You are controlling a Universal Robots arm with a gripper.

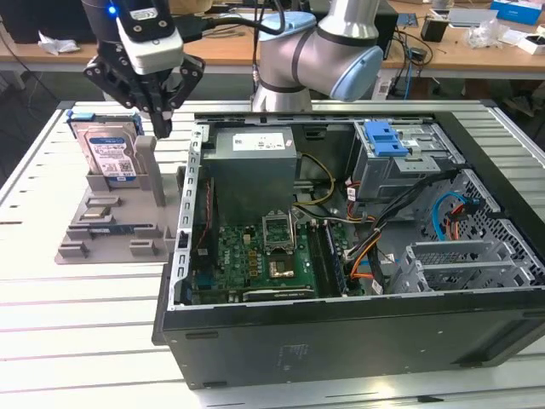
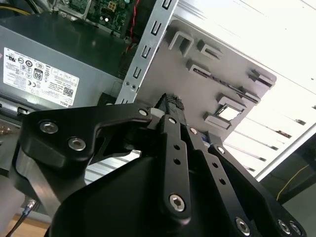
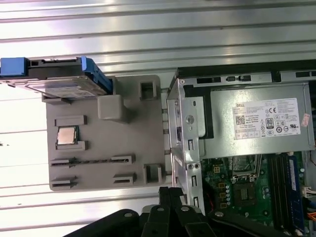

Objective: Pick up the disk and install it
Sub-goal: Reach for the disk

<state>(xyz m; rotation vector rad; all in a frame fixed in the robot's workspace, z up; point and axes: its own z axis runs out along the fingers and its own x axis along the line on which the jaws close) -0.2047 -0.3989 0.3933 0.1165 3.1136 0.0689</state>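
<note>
The disk [image 1: 106, 146] stands on edge at the back of a grey holder tray [image 1: 102, 223], at the exterior view's left of the computer case. It is a silver drive with a white and blue label and blue rails, seen also in the first wrist view [image 3: 66, 81]. My gripper [image 1: 162, 126] hangs above the tray's upright post, just to the exterior view's right of the disk and apart from it. Its black fingers [image 2: 170, 104] are shut together with nothing between them; their tips also show in the first wrist view [image 3: 170, 192].
The open computer case [image 1: 341, 341] lies on the slatted metal table [image 1: 77, 341]. Inside are a grey power-supply box [image 1: 251, 162], a motherboard [image 1: 264, 260], and a grey drive cage with a blue latch [image 1: 385, 136]. A processor chip [image 3: 67, 136] sits in the tray.
</note>
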